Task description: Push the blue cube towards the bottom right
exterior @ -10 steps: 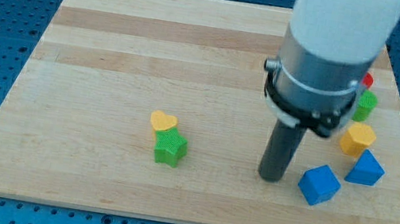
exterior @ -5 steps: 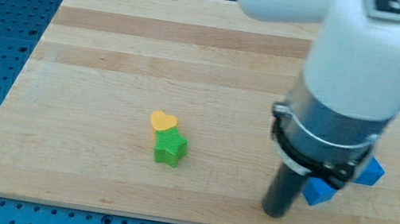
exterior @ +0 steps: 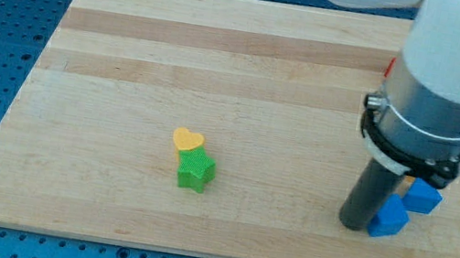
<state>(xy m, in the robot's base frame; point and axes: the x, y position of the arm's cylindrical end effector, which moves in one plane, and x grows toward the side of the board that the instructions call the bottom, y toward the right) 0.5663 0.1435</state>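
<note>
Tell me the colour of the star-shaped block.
Green star, clearest in the camera view.

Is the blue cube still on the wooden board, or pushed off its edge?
On the board. The blue cube sits on the wooden board near its bottom right corner, inside both edges, with my tip against its left side.

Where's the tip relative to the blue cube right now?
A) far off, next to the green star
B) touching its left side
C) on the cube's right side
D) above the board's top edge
B: my tip sits against the view's-left side of the blue cube, near the board's bottom right, well away from the green star.
</note>
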